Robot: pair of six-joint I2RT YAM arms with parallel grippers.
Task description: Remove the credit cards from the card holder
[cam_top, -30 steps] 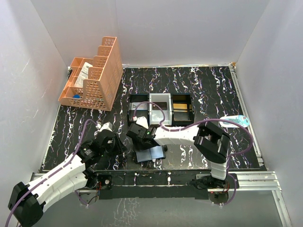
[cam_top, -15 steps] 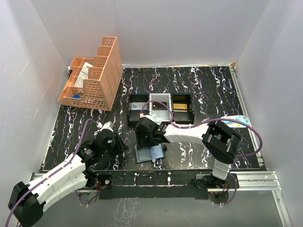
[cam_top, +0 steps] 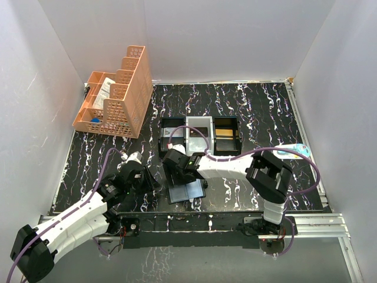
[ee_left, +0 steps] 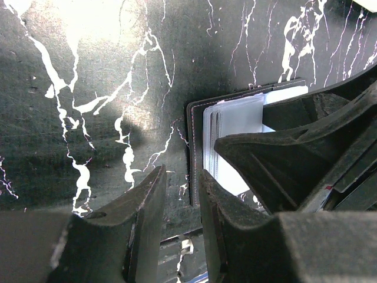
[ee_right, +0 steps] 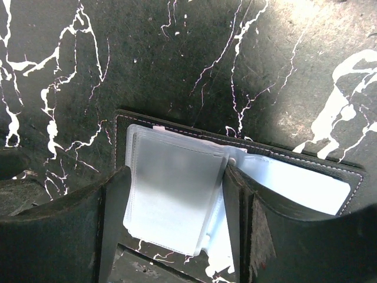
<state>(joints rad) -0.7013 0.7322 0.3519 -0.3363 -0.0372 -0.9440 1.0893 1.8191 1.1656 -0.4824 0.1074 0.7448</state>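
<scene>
The card holder is lying open on the black, white-veined counter, close to its near edge and between the bases of the two arms. Its two panels are resting flat, and a stack of cloudy clear sleeves is showing inside. Whether cards are sitting in those sleeves cannot be told.

The right gripper is hanging directly over the holder with its jaws spread, one finger on each side of the sleeve stack. The fingers are standing right at the edges of the stack, and whether they are touching it cannot be told. Part of the second panel is lying bare beyond the right-hand finger.

The left gripper is hovering low over the counter just to the left of the holder, and the holder's stitched edge is showing just beyond its fingertips. Its jaws are standing nearly together, with only a narrow gap between them, and nothing is sitting in that gap.

Farther back, past the right gripper, a black-and-white three-compartment tray is sitting on the counter. A dark flat item is lying in its white middle compartment and a brownish one in its right compartment. A tiered orange mesh organizer is standing at the far left corner, and a pale blue object is resting near the right edge. White walls are enclosing the scene.
</scene>
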